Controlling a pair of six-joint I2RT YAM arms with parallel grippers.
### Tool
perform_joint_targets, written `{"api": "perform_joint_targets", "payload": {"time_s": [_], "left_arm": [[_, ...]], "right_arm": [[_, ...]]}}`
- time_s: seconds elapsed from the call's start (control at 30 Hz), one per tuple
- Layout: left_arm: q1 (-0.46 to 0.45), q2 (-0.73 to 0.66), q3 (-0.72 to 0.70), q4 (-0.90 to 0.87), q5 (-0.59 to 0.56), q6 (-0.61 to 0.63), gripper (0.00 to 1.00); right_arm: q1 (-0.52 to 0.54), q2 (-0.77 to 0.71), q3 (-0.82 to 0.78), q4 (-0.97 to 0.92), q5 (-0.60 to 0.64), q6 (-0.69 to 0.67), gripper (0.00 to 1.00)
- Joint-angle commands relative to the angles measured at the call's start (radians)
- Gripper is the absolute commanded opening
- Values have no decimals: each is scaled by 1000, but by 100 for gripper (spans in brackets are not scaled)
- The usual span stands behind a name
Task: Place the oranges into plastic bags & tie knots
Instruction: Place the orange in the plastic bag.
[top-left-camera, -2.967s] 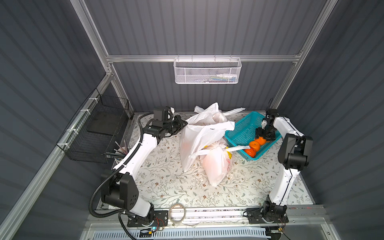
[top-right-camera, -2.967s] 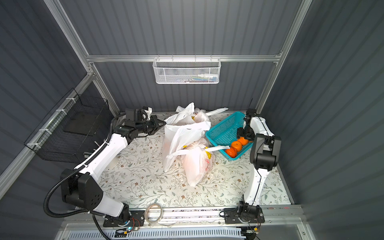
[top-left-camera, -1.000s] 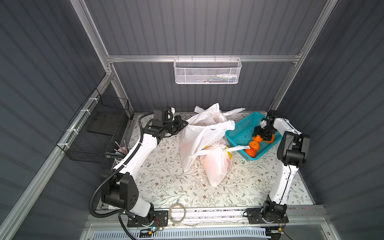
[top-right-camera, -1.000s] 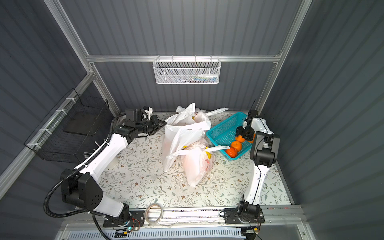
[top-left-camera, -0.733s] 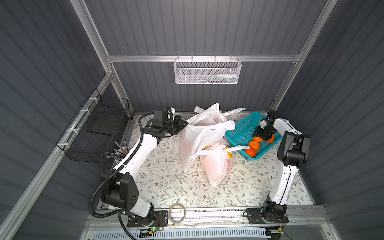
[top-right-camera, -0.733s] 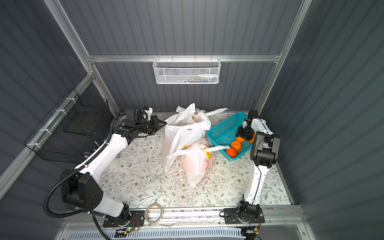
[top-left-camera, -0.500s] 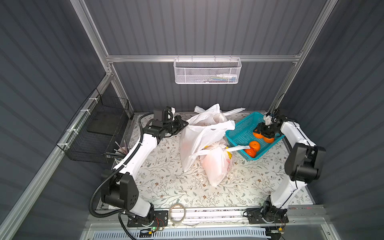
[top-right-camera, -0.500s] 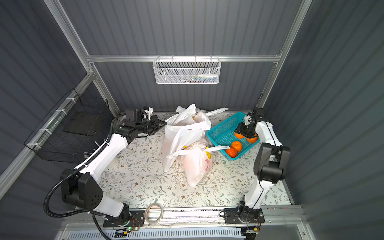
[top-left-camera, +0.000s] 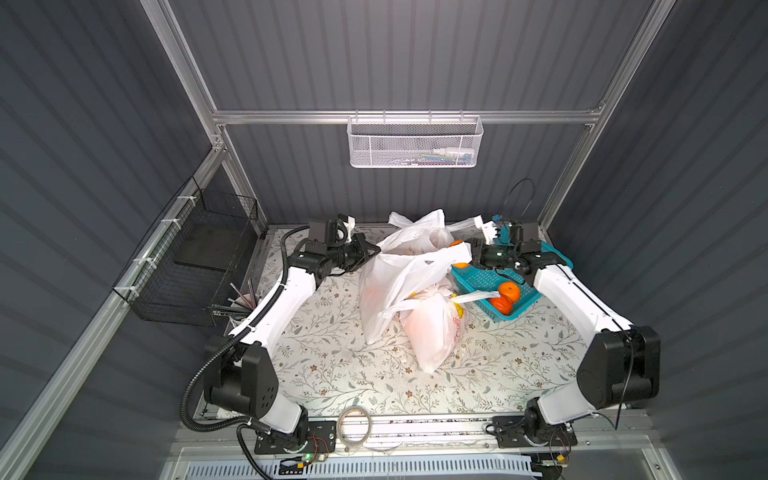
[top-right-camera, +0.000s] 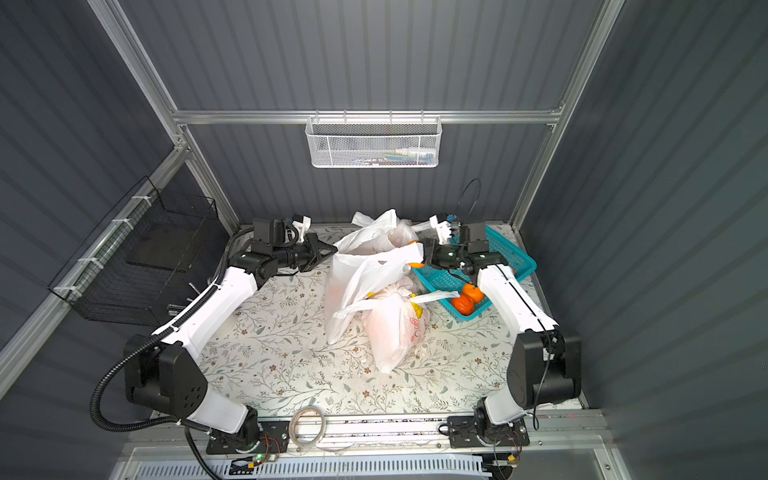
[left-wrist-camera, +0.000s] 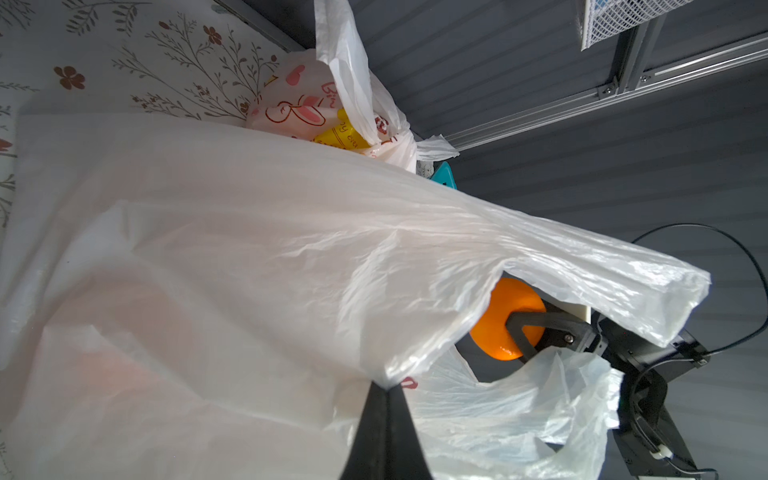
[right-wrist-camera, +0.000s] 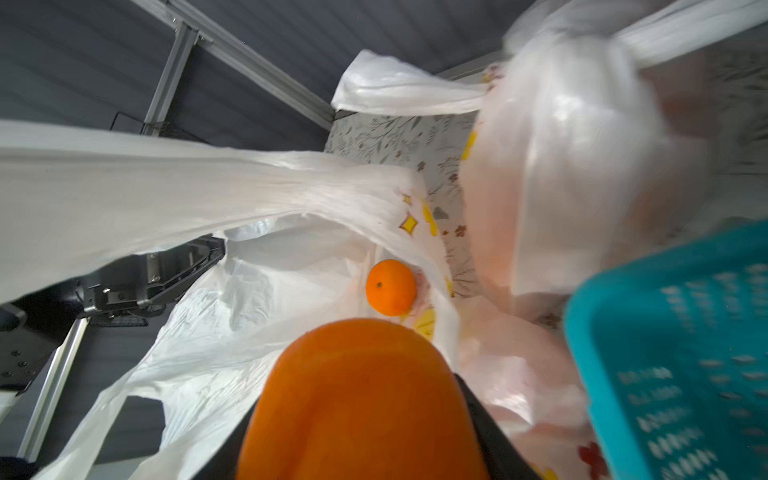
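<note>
My left gripper (top-left-camera: 376, 249) (left-wrist-camera: 386, 386) is shut on the rim of an open plastic bag (top-left-camera: 395, 282) (left-wrist-camera: 249, 249) and holds its mouth up. At that mouth, my right gripper (top-left-camera: 463, 259) (right-wrist-camera: 361, 415) is shut on an orange (right-wrist-camera: 361, 399) (left-wrist-camera: 507, 320), which a bag flap partly covers in both top views. Another orange (right-wrist-camera: 390, 286) lies inside the open bag. Two more oranges (top-left-camera: 508, 291) sit in the teal basket (top-left-camera: 478, 282). A filled bag (top-left-camera: 432, 328) lies in front with its knot (top-left-camera: 451, 296). A further bag (top-left-camera: 415, 237) stands behind.
A black wire basket (top-left-camera: 199, 266) hangs on the left wall, with pens (top-left-camera: 243, 291) below it. A white mesh basket (top-left-camera: 415, 141) hangs on the back rail. A tape roll (top-left-camera: 353, 419) lies at the front edge.
My right gripper closed on an orange in the teal basket, lifted it out and carried it left to the open bag's mouth. The left gripper has kept its hold on the bag's rim.
</note>
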Motion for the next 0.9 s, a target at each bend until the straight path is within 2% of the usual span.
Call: {"api": "perform_joint_targets", "payload": {"time_s": [0.0,0.2,0.3,0.4,0.67,0.87], "left_arm": [[0,15,-3,23,47,24,0],[1,17,-2,31,53,23,0],[0,17,-2,35,51,15,0],[1,12,-4,37,36,6,0],[17,0,-20,36,-8,-18,0],[28,13,-24,43,0,-22,0]], "right_arm": [[75,45,58,104,-23,61,50],[162,108,81,188,-13,121,54],[179,128,99,183,-4,120,68],[167,108,101,119,63,78,78],[39,-92,-34,23,138,23,80],[-132,-246,-153,-78,188,-42,84]]}}
